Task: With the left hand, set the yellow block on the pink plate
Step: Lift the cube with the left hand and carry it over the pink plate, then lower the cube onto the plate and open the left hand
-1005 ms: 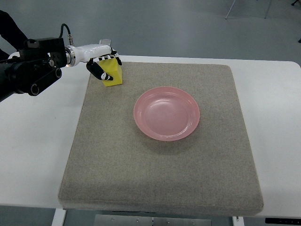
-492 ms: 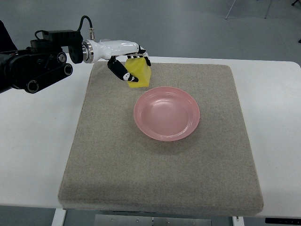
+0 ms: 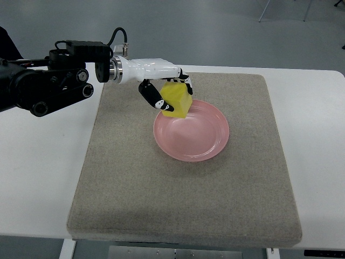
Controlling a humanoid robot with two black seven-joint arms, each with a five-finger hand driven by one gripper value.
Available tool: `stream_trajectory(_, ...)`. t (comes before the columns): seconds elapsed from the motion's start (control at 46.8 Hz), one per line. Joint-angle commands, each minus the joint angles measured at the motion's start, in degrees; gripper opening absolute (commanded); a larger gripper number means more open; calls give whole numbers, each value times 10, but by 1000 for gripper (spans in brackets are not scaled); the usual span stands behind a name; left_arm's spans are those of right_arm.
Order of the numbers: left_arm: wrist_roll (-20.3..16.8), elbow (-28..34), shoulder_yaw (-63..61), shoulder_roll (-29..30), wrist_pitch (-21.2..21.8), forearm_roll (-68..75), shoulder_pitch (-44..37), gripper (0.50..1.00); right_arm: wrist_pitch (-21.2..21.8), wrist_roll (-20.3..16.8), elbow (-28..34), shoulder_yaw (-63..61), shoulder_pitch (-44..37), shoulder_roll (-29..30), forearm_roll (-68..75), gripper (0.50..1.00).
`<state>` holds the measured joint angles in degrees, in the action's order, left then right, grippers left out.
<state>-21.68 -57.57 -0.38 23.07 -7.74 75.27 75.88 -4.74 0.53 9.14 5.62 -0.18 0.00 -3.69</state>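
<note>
Left robot hand (image 3: 166,93) clenched around yellow block (image 3: 177,100), thumb on near face, other fingers (image 3: 182,79) over far top edge. Block tilted, held above pink plate (image 3: 191,130) at plate's far-left rim. Plate sits on grey mat (image 3: 183,199); mat lies on white worktop (image 3: 38,162).

A grey felt-like mat (image 3: 183,194) lies flat on a white table (image 3: 38,178), covering most of its middle; bare white tabletop shows to the mat's left, right and far side. Beyond the table's far edge is grey floor (image 3: 215,27), with thin furniture legs (image 3: 267,8) at the floor's upper right
</note>
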Motion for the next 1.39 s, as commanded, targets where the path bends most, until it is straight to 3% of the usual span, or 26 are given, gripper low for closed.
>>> stream_trajectory(0.0, 0, 0, -1, -10, -3, 5, 0, 500, 0, 0, 0, 0, 0, 0, 0, 924)
stream_trajectory(0.599, 0, 37, -8, -75, -17, 55, -14, 500, 0, 0, 0, 0, 0, 0, 0, 924)
stream_trajectory(1.176, 1, 37, -7, -83, -16, 99, -19, 500, 0, 0, 0, 0, 0, 0, 0, 924)
stream_trajectory(1.198, 1, 37, -7, -83, -16, 99, -19, 527, 0, 0, 0, 0, 0, 0, 0, 924)
stream_trajectory(1.219, 0, 37, -8, -83, -16, 99, -19, 635, 0, 0, 0, 0, 0, 0, 0, 924)
stream_trajectory(1.241, 1, 37, -7, -83, -16, 98, -19, 713, 0, 0, 0, 0, 0, 0, 0, 924)
stream_trajectory(1.262, 1, 36, -7, -83, -16, 98, -20, 758, 0, 0, 0, 0, 0, 0, 0, 924)
stream_trajectory(1.369, 1, 35, -6, -83, -15, 97, -20, 812, 0, 0, 0, 0, 0, 0, 0, 924)
